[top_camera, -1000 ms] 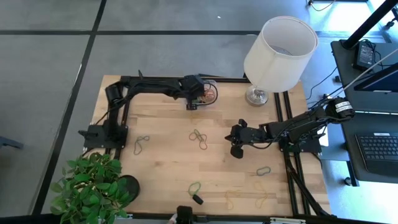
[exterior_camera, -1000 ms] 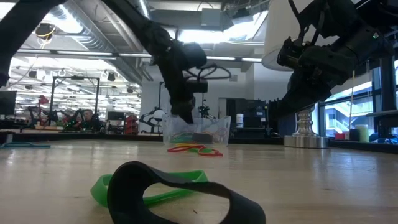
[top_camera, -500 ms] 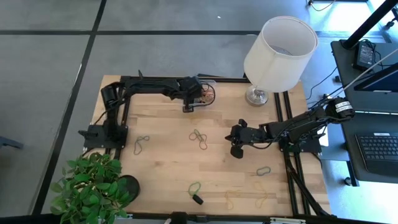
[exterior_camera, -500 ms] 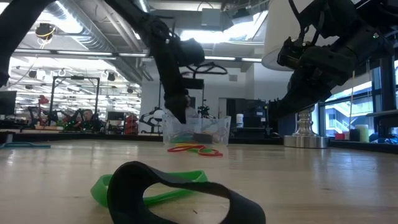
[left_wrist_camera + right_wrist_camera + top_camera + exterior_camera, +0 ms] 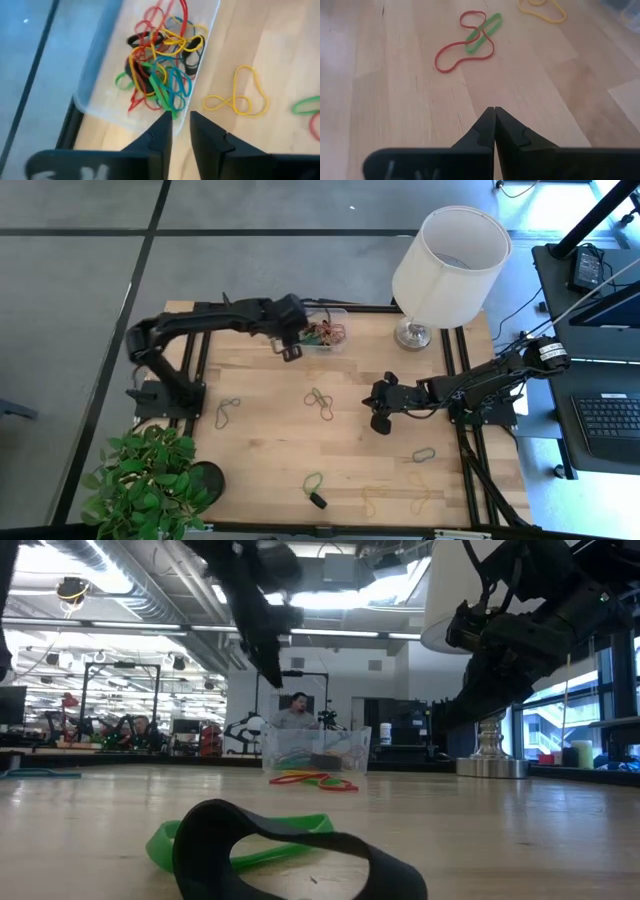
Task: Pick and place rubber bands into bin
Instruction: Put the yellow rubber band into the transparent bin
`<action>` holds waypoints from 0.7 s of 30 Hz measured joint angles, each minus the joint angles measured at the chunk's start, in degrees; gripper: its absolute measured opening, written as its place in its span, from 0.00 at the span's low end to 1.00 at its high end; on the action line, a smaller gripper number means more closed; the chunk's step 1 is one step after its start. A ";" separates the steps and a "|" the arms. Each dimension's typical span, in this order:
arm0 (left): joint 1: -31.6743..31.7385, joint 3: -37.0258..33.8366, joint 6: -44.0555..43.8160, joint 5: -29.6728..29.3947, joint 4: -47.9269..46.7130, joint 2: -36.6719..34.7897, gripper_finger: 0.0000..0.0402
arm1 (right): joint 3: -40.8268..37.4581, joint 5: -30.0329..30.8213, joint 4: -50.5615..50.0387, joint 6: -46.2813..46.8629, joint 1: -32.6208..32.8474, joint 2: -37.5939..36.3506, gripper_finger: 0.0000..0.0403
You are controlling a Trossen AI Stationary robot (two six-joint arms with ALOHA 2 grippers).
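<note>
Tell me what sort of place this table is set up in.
Probably a robotics lab or workshop. Past the wooden table the low view shows an open hall with exposed ceiling pipes and racks of equipment. A desk with a keyboard stands beside the table.

No text, label, brand or number can be read in any view.

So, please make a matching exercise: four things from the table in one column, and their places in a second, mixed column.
Things:
1. bin
2. lampshade
3. plant
4. right gripper

Places:
A. near left corner of the table
B. far edge, holding a heap of rubber bands
C. over the table's middle, jaws together
D. far right corner

Pairs: 1-B, 2-D, 3-A, 4-C
</note>
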 joint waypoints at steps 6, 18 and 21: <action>-2.67 -14.55 -3.84 -0.63 9.07 -14.50 0.01 | 0.02 -0.03 -2.56 2.52 0.02 0.00 0.02; -19.64 -46.49 -8.19 -3.30 22.75 -41.18 0.00 | 0.00 0.00 -7.17 9.71 0.71 0.00 0.01; -21.83 -51.63 -8.63 -5.64 26.03 -46.09 0.00 | 0.79 -0.08 -10.93 13.40 2.57 0.00 0.01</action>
